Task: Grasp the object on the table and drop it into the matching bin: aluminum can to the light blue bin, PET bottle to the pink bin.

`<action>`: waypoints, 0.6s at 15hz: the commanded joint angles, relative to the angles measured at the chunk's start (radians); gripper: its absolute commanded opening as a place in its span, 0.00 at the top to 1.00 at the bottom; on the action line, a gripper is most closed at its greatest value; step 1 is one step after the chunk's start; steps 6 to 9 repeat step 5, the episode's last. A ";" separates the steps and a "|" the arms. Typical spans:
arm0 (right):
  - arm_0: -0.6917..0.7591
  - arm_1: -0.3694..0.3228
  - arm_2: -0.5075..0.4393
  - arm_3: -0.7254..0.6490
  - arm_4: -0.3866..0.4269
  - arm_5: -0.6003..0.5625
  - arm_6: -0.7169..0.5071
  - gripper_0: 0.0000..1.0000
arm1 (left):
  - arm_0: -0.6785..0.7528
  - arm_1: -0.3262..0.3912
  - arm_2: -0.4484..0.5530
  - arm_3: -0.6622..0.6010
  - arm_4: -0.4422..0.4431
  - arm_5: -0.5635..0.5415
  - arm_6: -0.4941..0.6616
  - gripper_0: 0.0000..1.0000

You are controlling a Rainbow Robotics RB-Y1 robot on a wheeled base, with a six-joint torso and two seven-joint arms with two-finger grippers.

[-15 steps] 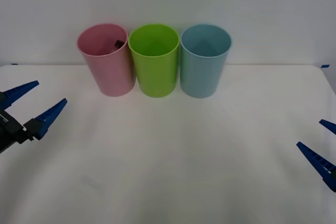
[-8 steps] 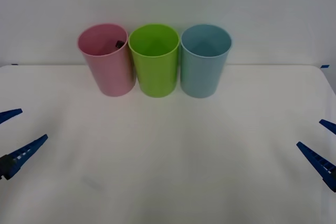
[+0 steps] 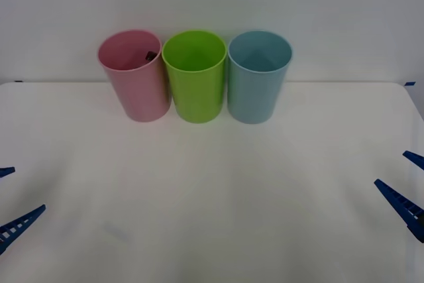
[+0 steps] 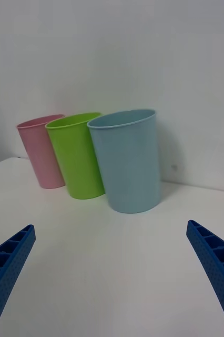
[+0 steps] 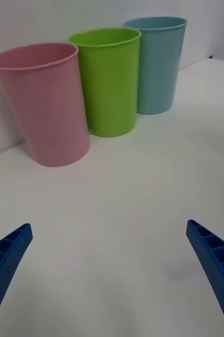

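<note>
Since a second ago the left claw (image 3: pixel 9 207) has drawn back to the bench (image 3: pixel 218 230) corner, empty and spread wide. Inside the pink bin (image 3: pixel 132 81) a black cap (image 3: pixel 150 56) shows below the rim; the bottle's body is hidden. Retreat should end clear of the bins. Right claw (image 3: pixel 407 187) waits open, cut off at the edge.

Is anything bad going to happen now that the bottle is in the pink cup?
Probably little. The PET bottle sits inside the pink bin, near its rim. All three bins stand close together, so bumping one might topple the others. The left gripper and right gripper hang open, far from them.
</note>
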 commanded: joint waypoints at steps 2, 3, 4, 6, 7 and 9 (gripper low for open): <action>0.000 0.000 0.000 0.000 0.000 0.000 0.000 0.00 | 0.006 0.000 -0.023 0.000 0.000 0.006 0.005 0.00; 0.000 0.000 0.000 0.000 0.000 0.000 0.000 0.00 | 0.006 0.000 -0.023 0.000 0.000 0.006 0.005 0.00; 0.000 0.000 0.000 0.000 0.000 0.000 0.000 0.00 | 0.006 0.000 -0.023 0.000 0.000 0.006 0.005 0.00; 0.000 0.000 0.000 0.000 0.000 0.000 0.000 0.00 | 0.006 0.000 -0.023 0.000 0.000 0.006 0.005 0.00; 0.000 0.000 0.000 0.000 0.000 0.000 0.000 0.00 | 0.006 0.000 -0.023 0.000 0.000 0.006 0.005 0.00; 0.000 0.000 0.000 0.000 0.000 0.000 0.000 0.00 | 0.006 0.000 -0.023 0.000 0.000 0.006 0.005 0.00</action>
